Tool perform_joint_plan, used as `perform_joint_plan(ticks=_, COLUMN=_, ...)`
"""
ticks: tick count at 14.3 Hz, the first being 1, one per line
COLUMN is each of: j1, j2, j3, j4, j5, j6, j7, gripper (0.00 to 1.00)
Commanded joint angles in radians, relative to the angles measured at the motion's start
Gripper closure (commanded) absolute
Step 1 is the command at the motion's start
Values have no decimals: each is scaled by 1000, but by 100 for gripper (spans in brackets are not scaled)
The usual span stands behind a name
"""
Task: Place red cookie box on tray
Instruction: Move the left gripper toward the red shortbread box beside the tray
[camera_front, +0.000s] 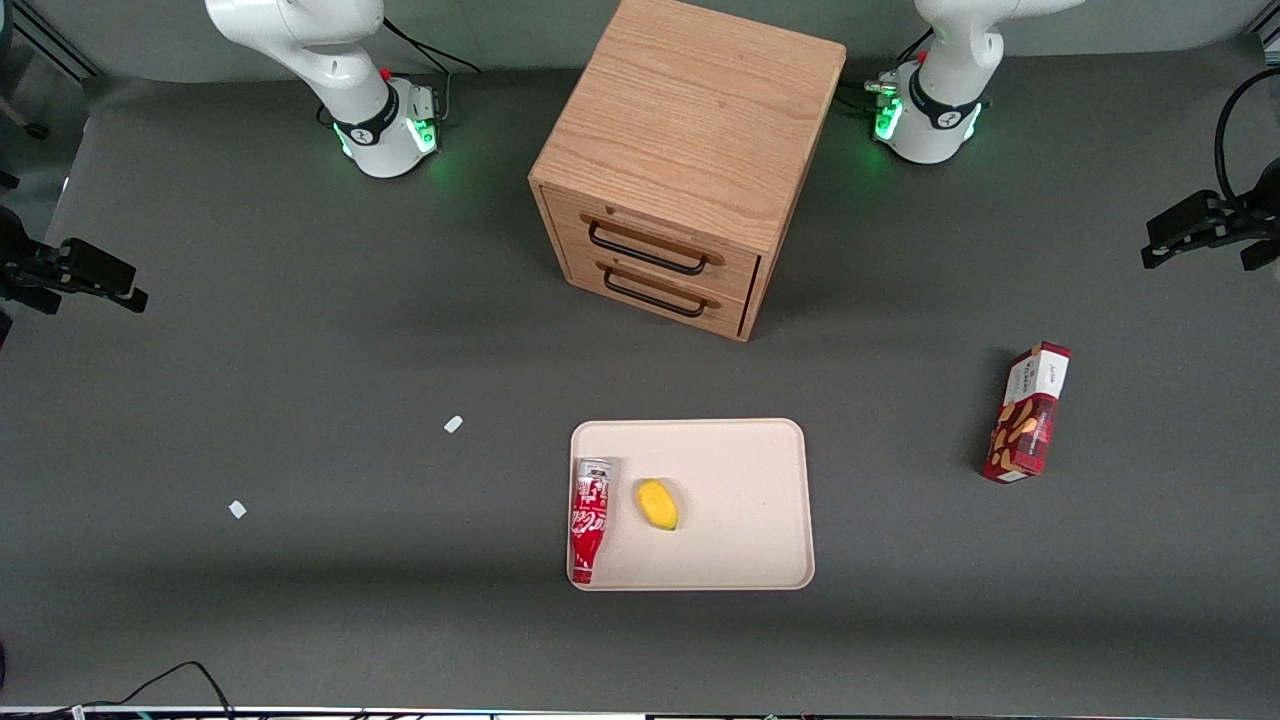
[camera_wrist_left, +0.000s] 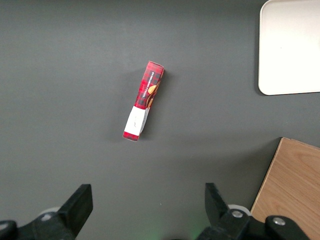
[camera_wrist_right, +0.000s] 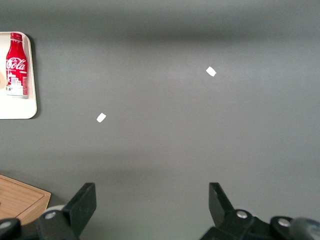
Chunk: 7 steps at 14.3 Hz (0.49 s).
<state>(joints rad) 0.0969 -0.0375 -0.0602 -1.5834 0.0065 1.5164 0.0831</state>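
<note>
Cream tray (camera_front: 760, 470): bottle (camera_front: 589, 518), yellow fruit (camera_front: 657, 504) | red cookie box (camera_wrist_left: 144, 100) outside | gripper (camera_wrist_left: 147, 205) above, fingers (camera_wrist_left: 80, 204) apart

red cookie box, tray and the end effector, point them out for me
red cookie box (camera_front: 1027, 415), front view, cookie picture on its face
tray (camera_front: 745, 455), front view, bare floor
end effector (camera_wrist_left: 148, 206), left wrist view, midway between open fingertips, above the table

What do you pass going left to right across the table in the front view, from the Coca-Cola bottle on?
Coca-Cola bottle → yellow fruit-like piece, both on the tray → red cookie box → open pincer, above the table near the box.
</note>
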Motion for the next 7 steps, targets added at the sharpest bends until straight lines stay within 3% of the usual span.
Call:
perform_joint_plan(ticks=1, j1=0, j2=11, j3=3, j4=26, j5=-10, j6=-24, j7=10, gripper=0)
perform_joint_plan(ticks=7, j1=3, j2=48, j3=3, j4=-24, j5=6, j6=21, j7=55, gripper=0)
